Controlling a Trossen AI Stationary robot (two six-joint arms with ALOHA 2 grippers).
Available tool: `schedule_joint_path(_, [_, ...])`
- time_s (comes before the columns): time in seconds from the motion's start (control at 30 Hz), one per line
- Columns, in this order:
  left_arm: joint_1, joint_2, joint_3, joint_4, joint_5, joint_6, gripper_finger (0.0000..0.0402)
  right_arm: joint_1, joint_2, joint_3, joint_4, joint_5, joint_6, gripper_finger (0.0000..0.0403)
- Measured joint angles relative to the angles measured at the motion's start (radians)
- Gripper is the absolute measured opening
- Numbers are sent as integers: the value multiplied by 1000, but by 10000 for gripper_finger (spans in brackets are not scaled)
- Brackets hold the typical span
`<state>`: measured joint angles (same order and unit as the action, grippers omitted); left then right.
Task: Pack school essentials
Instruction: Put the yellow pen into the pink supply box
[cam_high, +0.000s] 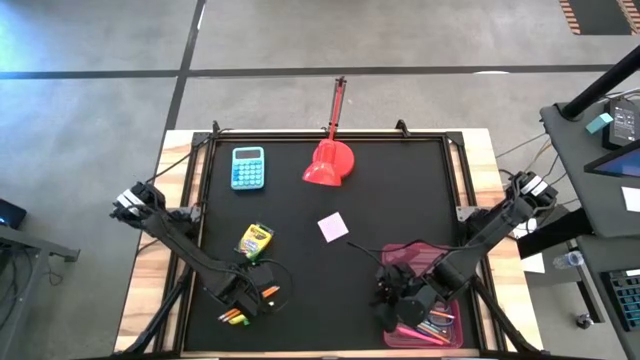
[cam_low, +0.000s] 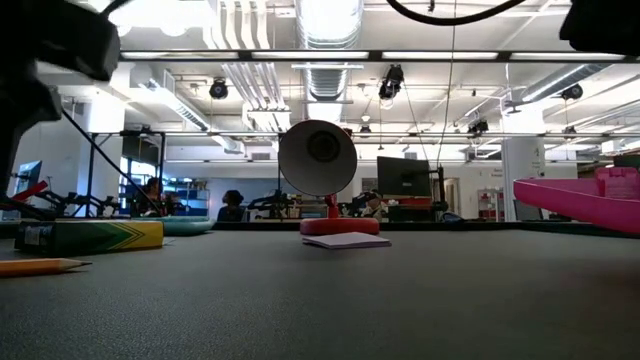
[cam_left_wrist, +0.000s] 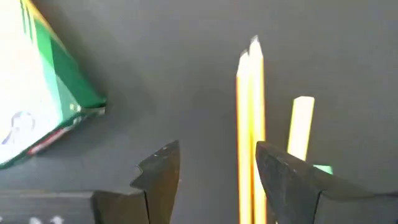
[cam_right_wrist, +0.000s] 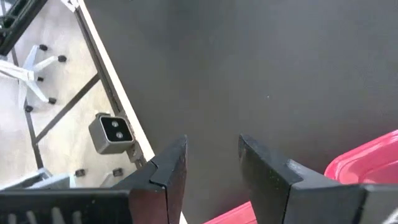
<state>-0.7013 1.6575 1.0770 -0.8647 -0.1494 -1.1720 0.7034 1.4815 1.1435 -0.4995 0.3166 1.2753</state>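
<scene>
Left gripper (cam_left_wrist: 214, 171) hangs low over the black mat (cam_high: 400, 190), jaws spread wide and empty, with the orange and yellow pencils (cam_left_wrist: 251, 124) lying between the fingers, close against one of them. Best to shift sideways until both pencils sit mid-gap, then descend square and close gently; round, slick shafts likely to roll or split apart. Pale green pen (cam_left_wrist: 301, 127) just outside that same finger, so keep it clear of the pinch. Glossy cardboard crayon box (cam_left_wrist: 37, 93) off to the other side, apart.

Right gripper (cam_right_wrist: 211, 162) parted, nothing between the fingers, beside the pink tray (cam_right_wrist: 367, 162), smooth moulded plastic; possibly pens (cam_high: 430, 328) already inside, hard to be sure.
</scene>
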Motion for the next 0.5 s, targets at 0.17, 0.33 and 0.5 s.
schedule_joint_path(0.17, [0, 33, -27, 23, -10, -3, 193, -6, 0, 0, 1, 2, 10, 132])
schedule_joint_path(0.33, [-4, 40, -55, 99, -2, -26, 193, -10, 0, 0, 2, 1, 14, 132])
schedule_joint_path(0.5, [-8, 42, -62, 135, 3, -28, 193, -10, 0, 0, 2, 1, 25, 132])
